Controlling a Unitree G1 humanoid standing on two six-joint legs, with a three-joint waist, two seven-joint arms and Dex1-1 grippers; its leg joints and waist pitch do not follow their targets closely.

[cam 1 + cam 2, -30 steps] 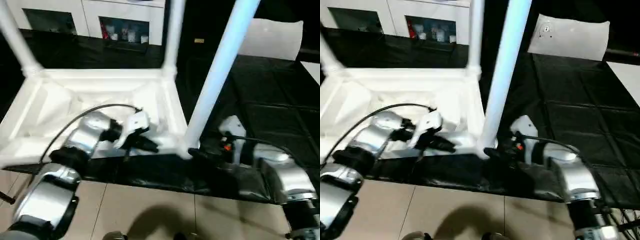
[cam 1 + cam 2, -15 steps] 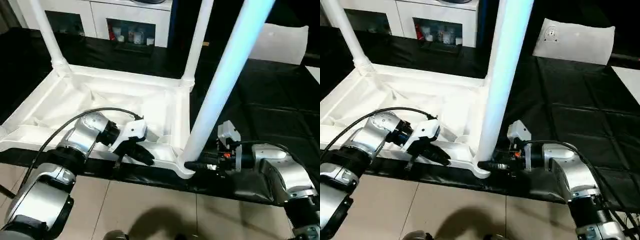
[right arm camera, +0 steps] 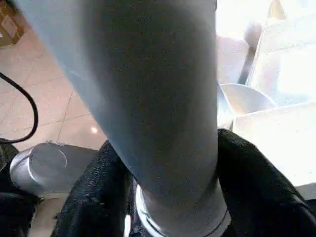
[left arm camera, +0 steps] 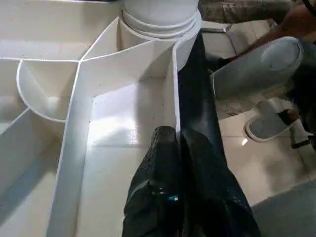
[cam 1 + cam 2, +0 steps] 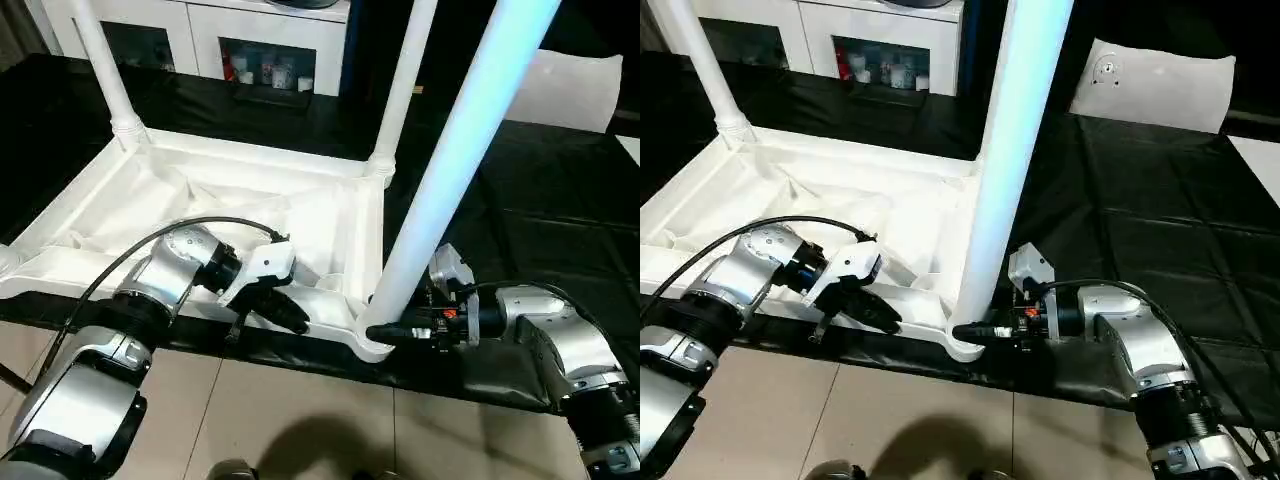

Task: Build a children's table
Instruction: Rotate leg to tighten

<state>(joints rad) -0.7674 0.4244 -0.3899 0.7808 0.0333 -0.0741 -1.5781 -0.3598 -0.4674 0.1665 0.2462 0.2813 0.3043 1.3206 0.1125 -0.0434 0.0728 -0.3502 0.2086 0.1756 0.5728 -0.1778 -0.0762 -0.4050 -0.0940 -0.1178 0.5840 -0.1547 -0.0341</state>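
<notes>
Right fingers (image 3: 256, 182) grasping near leg (image 5: 455, 170) at its base, left fingers (image 4: 168, 163) clenched on table rim (image 4: 174, 98).

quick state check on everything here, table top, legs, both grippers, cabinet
white plastic table top: upside down, ribbed underside up
near right white leg: upright in its corner socket
two far white legs: upright in their sockets
left gripper: shut, pinching the table top's near rim
right gripper: fingers either side of the near right leg's base
white cabinet with glass doors: doors closed

Bright overhead glare, dark surroundings
</notes>
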